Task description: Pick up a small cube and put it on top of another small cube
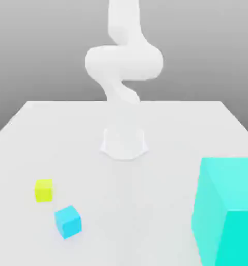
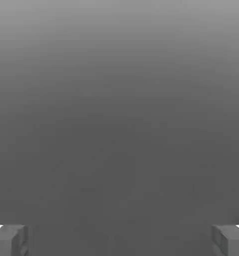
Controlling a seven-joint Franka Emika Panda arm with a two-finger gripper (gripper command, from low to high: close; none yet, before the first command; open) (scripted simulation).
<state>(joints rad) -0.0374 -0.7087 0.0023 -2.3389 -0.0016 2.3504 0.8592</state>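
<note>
Meanwhile the pincer (image 2: 119, 240) gapes wide on nothing, with the sky-blue cube (image 1: 68, 221) just beside the yellow-green cube (image 1: 43, 189).

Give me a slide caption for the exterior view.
White arm on table; sky-blue cube beside yellow-green cube, huge turquoise cube at the view's right.

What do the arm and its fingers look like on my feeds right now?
The arm is plain glossy white with rounded, tubular links on a round white base, with no visible markings or cables. In the hand view the gripper has blocky grey fingertips.
</note>
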